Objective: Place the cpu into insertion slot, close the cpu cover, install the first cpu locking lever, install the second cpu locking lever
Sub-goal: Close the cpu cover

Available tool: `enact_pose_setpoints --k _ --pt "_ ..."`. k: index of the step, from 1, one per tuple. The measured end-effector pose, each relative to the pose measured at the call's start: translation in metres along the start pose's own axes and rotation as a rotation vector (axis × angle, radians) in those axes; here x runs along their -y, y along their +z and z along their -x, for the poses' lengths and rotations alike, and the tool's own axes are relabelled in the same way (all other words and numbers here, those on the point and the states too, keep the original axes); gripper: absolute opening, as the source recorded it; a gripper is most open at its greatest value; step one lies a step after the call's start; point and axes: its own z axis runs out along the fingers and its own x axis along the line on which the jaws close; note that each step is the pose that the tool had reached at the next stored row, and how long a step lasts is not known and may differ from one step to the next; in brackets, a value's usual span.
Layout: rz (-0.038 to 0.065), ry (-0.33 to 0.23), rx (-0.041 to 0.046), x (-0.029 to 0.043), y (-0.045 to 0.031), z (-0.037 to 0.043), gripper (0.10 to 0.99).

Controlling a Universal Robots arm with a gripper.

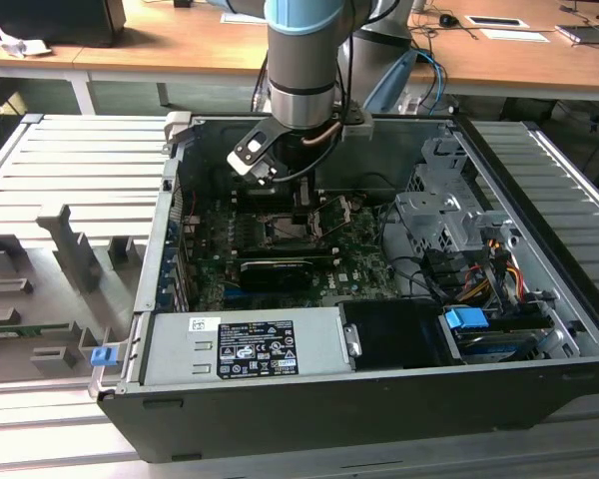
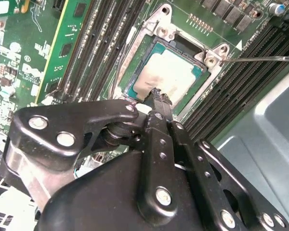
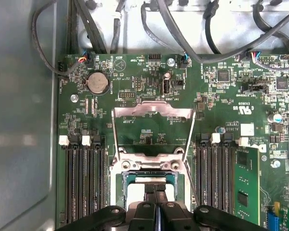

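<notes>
Standing on ribbed grey table (image 1: 70, 160): open computer case (image 1: 379, 419). Wooden desks (image 1: 180, 45) behind. Gripper (image 2: 156, 93) pinched narrow, empty, tips at cpu (image 2: 168, 72) in socket. Cpu cover (image 3: 151, 109) swung open.

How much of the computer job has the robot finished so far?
Done: the cpu lies flat in its socket. In hand: the claw is right over the chip, fingertips together; I can't tell if it touches. Left: the cpu cover is flipped open, not yet closed, and a thin locking lever sticks out loose, not hooked down.
</notes>
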Motion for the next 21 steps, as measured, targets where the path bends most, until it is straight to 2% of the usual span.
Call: enact_pose_setpoints --k 1,2,3,4,6,7,15,21 --pt "0.000 0.000 0.0002 0.0000 -0.0012 -0.0002 0.106" --pt "0.000 0.000 0.0014 -0.0006 -0.0089 -0.0006 0.106" --pt "0.000 0.000 0.0038 -0.0012 -0.0201 -0.0007 0.106" --pt "0.000 -0.001 0.0094 -0.0019 -0.0302 -0.0009 0.106" --pt "0.000 -0.001 0.0140 -0.0023 -0.0400 -0.0009 0.106" --pt "0.000 -0.001 0.0149 -0.0035 -0.0480 -0.0011 0.106" --pt "-0.004 -0.001 0.0151 -0.0293 -0.0465 -0.0014 0.106" --pt "-0.006 -0.001 0.0150 -0.0408 -0.0457 -0.0024 0.106"
